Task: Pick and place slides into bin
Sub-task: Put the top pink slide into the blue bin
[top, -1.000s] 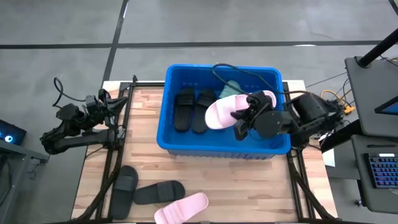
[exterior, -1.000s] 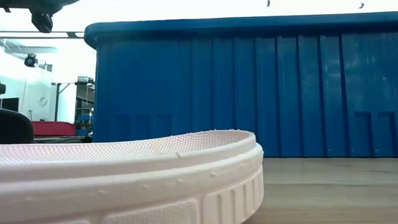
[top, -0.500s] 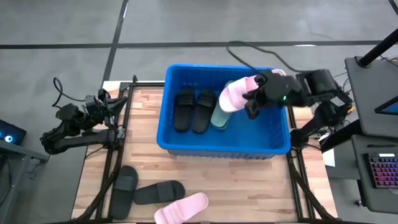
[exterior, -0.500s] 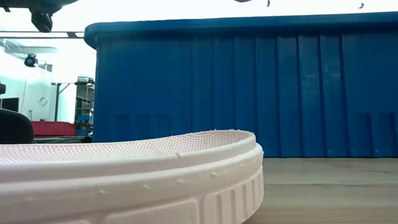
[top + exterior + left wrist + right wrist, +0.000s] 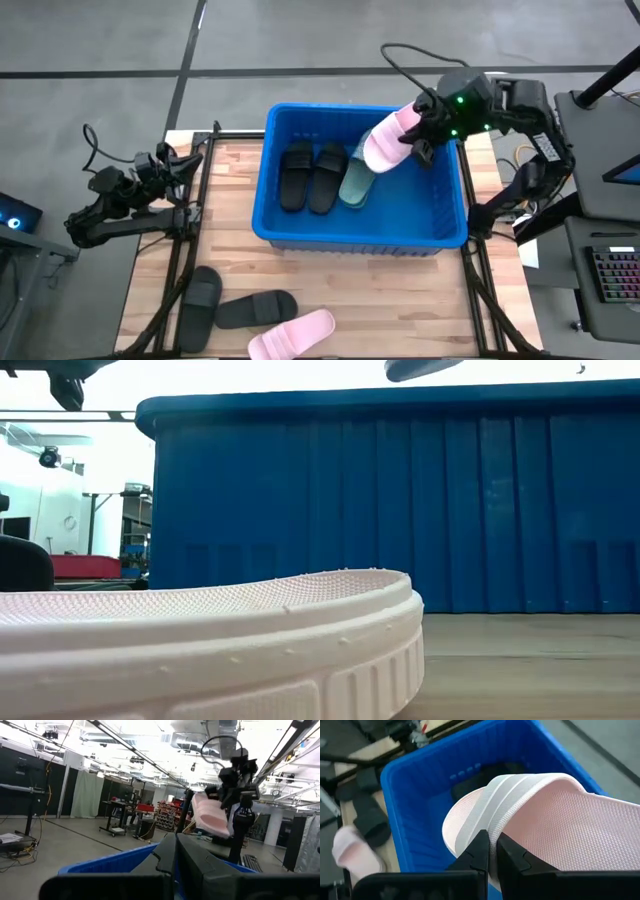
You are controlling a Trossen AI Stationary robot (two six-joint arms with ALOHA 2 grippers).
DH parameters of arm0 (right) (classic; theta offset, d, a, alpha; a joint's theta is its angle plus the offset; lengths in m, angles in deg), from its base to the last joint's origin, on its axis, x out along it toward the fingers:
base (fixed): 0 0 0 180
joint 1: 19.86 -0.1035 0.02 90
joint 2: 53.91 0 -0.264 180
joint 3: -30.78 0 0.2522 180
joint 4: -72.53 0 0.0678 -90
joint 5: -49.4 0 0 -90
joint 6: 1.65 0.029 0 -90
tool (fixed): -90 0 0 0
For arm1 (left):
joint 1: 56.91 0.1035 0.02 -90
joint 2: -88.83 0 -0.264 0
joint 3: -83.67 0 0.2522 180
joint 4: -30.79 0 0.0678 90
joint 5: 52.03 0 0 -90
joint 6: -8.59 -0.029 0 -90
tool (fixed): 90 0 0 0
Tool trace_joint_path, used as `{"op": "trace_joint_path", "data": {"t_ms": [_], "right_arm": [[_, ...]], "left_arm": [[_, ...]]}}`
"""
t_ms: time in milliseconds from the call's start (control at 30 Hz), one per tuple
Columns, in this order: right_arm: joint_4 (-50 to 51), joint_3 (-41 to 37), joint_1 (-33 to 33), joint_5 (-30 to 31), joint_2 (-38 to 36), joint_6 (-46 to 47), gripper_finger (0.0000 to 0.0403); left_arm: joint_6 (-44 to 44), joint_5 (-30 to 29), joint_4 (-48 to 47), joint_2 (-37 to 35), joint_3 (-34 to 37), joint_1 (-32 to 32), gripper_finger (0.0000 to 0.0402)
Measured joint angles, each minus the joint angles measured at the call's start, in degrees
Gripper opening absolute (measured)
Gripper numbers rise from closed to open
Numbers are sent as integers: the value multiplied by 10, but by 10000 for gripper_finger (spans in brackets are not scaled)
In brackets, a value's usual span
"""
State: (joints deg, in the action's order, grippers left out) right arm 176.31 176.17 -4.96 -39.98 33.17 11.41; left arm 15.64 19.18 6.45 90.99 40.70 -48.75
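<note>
My right gripper (image 5: pixel 414 141) hangs over the far right part of the blue bin (image 5: pixel 275 215), shut on a pale pink slide (image 5: pixel 386 143). The same slide fills the right wrist view (image 5: pixel 555 825) and shows in the left wrist view (image 5: pixel 210 813). Its sole peeks in at the top of the low view (image 5: pixel 420 368). Two black slides (image 5: pixel 312 178) and a dark green one (image 5: pixel 355 183) lie on the bin's floor. My left gripper (image 5: pixel 172 166) waits shut over the table's left edge, holding nothing. My right gripper pinches the pink slide's strap band at its edge (image 5: pixel 492 831) between its two fingers. The fingers slant down from the far right. The slide is lifted clear above the bin and tilted, its sole turned away from the gripper.
On the wooden table near the front edge lie two black slides (image 5: pixel 200 303) (image 5: pixel 256 308) and a second pink slide (image 5: pixel 292 335), which fills the low view's foreground (image 5: pixel 200 645). The bin's near wall (image 5: pixel 400 510) stands behind it.
My right gripper has swung from the bin's middle toward its far right corner, keeping its height and rolling its wrist. The pink slide has gone along, still clear of the bin, uncovering the green slide beneath. Its sole has come into the top of the low view.
</note>
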Motion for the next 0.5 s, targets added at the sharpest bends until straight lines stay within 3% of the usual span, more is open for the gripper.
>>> {"op": "trace_joint_path", "data": {"t_ms": [233, 500], "right_arm": [[0, -92, 52, -95, -10, -99, 12], [0, -246, 117, -133, -50, -190, 12]], "left_arm": [[0, -11, 20, 0, 0, 0, 0], [0, -28, 26, 0, 2, 0, 0]]}}
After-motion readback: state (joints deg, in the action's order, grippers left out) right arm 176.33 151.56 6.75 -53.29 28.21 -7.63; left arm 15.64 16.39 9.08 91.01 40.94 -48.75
